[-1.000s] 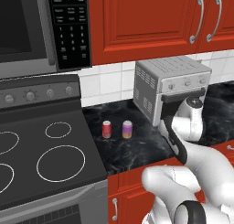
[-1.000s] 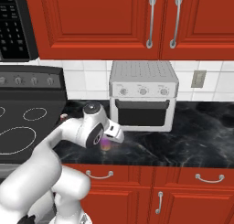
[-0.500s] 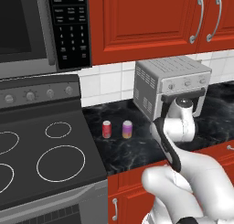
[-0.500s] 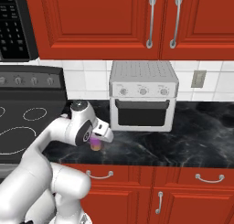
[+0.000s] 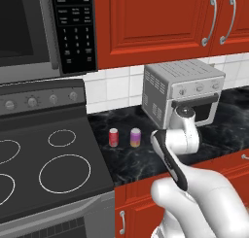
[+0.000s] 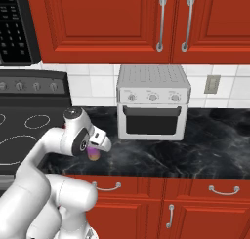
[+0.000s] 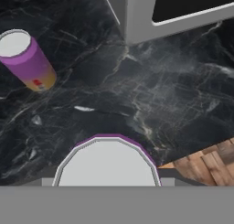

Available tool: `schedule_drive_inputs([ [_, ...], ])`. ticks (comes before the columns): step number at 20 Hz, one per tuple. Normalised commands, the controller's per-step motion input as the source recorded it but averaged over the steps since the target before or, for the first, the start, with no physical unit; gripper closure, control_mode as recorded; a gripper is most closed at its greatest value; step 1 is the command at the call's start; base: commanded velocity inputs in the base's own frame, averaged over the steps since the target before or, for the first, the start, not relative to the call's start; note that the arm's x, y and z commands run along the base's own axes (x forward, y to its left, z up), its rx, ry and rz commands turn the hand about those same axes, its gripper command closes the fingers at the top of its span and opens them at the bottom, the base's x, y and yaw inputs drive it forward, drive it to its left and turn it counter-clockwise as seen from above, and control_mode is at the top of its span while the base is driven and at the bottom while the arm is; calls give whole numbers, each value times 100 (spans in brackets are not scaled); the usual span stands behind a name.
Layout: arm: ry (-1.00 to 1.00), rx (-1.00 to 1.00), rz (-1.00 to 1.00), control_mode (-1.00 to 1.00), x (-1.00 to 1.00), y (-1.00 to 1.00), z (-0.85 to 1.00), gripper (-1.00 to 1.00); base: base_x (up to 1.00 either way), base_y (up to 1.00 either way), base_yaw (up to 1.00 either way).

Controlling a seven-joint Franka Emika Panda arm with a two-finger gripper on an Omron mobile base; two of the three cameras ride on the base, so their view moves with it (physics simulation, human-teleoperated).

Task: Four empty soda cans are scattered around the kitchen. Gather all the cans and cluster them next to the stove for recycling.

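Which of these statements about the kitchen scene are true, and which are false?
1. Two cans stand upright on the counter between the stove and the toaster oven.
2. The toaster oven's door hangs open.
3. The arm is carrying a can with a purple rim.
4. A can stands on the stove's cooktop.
1. True: a red can and a purple can stand side by side on the counter, between the stove and the toaster oven.
2. False: its door is shut.
3. True: the arm carries a purple-rimmed can over the counter's front edge.
4. False: both standing cans are on the counter beside the stove.
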Motion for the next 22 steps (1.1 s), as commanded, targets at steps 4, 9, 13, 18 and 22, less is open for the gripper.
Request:
schedule_drive_inputs([
  [4, 1, 0, 0, -100, 0, 24, 1, 100, 0, 0, 0],
  [9, 6, 1, 0, -100, 0, 19, 4, 100, 0, 0, 0],
  [13, 6, 1, 0, -100, 0, 16, 1, 100, 0, 0, 0],
  [18, 3, 2, 0, -100, 0, 18, 0, 100, 0, 0, 0],
  [22, 0, 3, 0, -100, 0, 25, 0, 100, 0, 0, 0],
])
